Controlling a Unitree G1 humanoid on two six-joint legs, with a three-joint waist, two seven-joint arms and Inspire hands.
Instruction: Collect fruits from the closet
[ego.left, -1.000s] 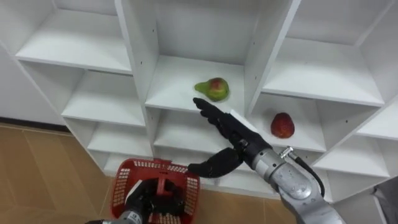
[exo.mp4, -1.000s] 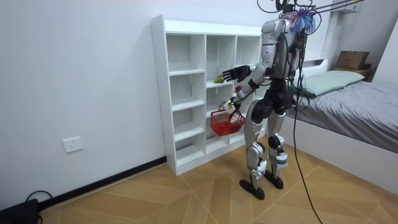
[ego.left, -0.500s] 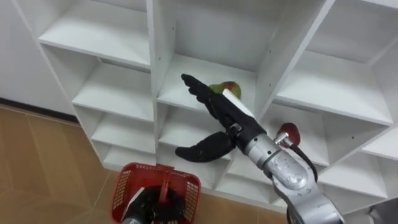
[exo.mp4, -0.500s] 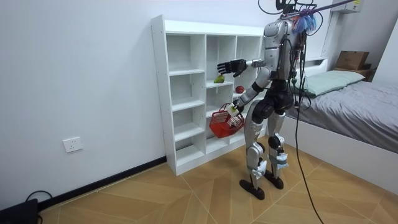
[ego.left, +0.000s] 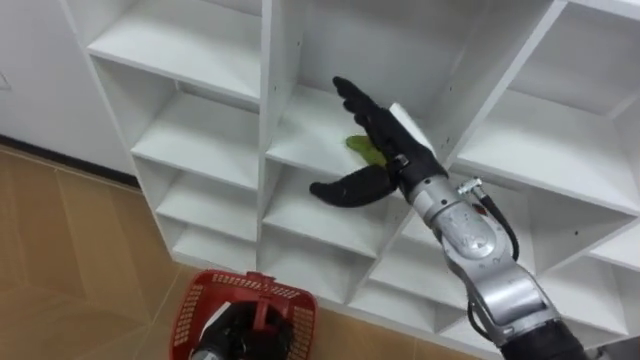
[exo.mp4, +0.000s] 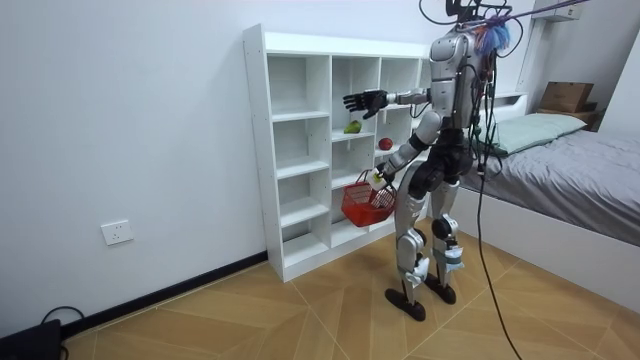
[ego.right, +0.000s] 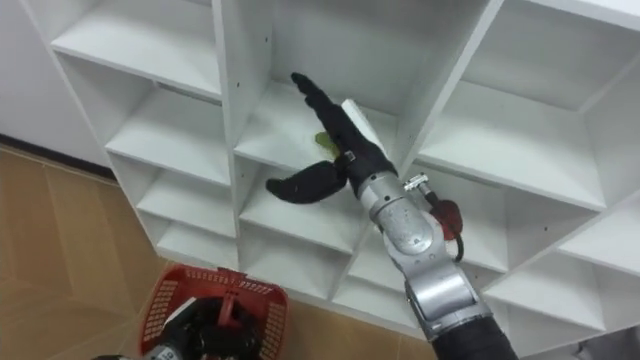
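A green pear lies on a shelf in the middle column of the white closet; my right hand partly covers it. That hand is open, its straight fingers reaching into the pear's compartment and its thumb spread below the shelf edge. In the room view the right hand is a little above the pear. A red apple sits one shelf lower to the right, half hidden by my forearm. Low in front of me, my left hand is curled round the handle of a red basket.
I stand facing the closet, whose other compartments hold nothing. The wooden floor runs off to the left. In the room view a bed stands behind me on the room view's right.
My right arm has risen and stretched forward, bringing the open hand from beside the pear to a little above it. The head view has shifted. The basket stays in my left hand.
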